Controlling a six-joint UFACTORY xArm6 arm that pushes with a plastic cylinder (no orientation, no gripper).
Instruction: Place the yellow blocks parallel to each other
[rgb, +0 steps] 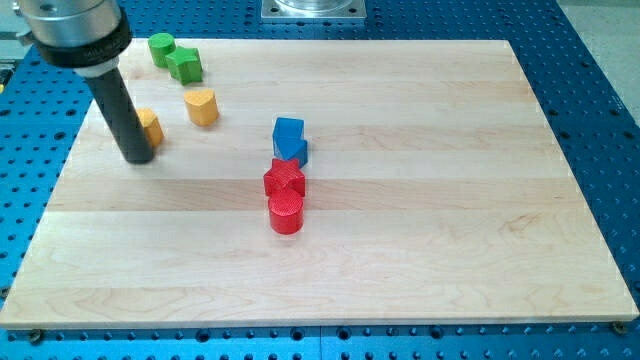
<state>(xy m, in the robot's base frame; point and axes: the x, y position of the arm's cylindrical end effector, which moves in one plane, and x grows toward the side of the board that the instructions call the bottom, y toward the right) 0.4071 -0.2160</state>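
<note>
Two yellow blocks lie at the view's upper left. One is heart-shaped (202, 105). The other (150, 127) is partly hidden behind my rod, so its shape is unclear. My tip (137, 158) rests on the board just left of and below this hidden block, touching or nearly touching it. The heart-shaped yellow block sits a short way up and to the right of it, apart from the tip.
Two green blocks (175, 57) sit together near the top left corner. Two blue blocks stand mid-board, with a red star-like block (284, 180) and a red cylinder (286, 212) just below them. The wooden board (450, 200) lies on a blue perforated table.
</note>
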